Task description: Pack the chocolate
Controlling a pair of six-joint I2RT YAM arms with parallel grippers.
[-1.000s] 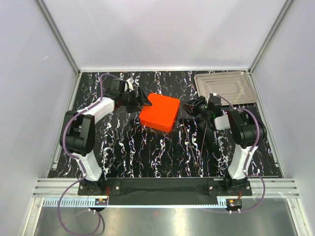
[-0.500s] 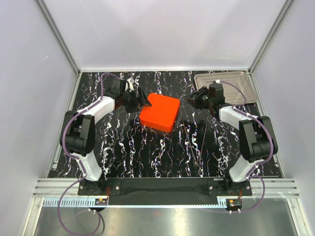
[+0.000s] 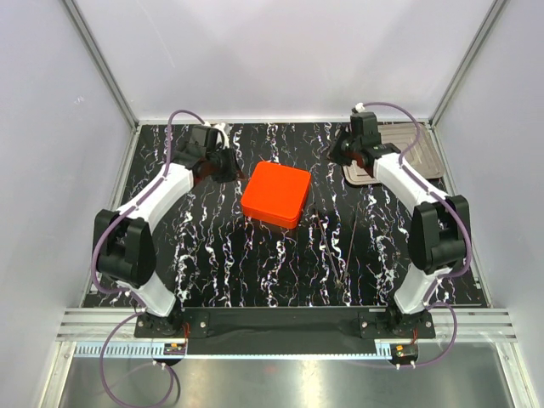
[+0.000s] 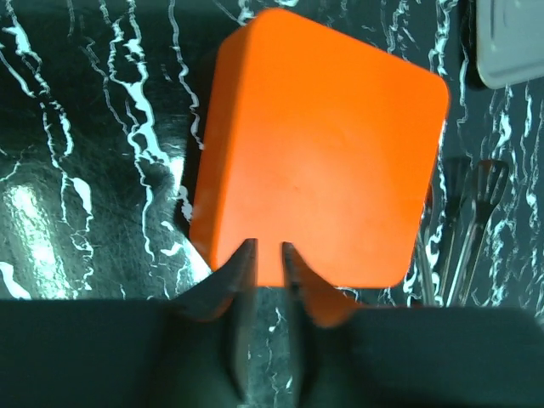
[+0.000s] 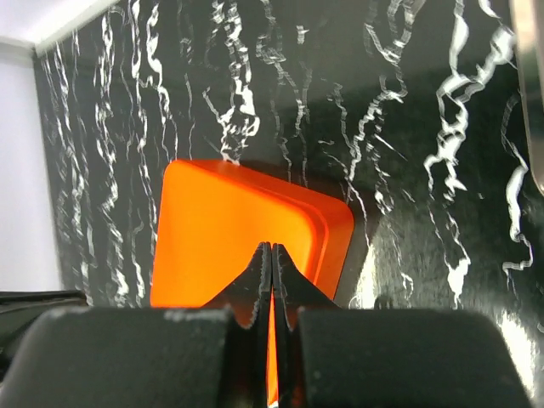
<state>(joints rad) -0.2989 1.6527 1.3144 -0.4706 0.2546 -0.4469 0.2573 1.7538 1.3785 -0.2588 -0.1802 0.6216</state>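
The orange square box (image 3: 274,195) lies with its lid on in the middle of the black marbled table. It fills the left wrist view (image 4: 323,153) and shows in the right wrist view (image 5: 238,229). No chocolate shows in any view. My left gripper (image 3: 235,168) (image 4: 267,246) hovers back-left of the box, its jaws drawn nearly together with nothing between them. Back-right of the box, my right gripper (image 3: 336,157) (image 5: 270,246) is shut and empty, its wrist over the silver tray.
The silver metal tray (image 3: 429,161) (image 4: 510,42) sits in the back right corner, partly under the right arm. Thin dark tongs (image 3: 348,242) (image 4: 463,225) lie on the table right of the box. Grey walls enclose the table.
Both grippers have risen higher above the table. The left jaws have closed from wide open. The right jaws have closed fully.
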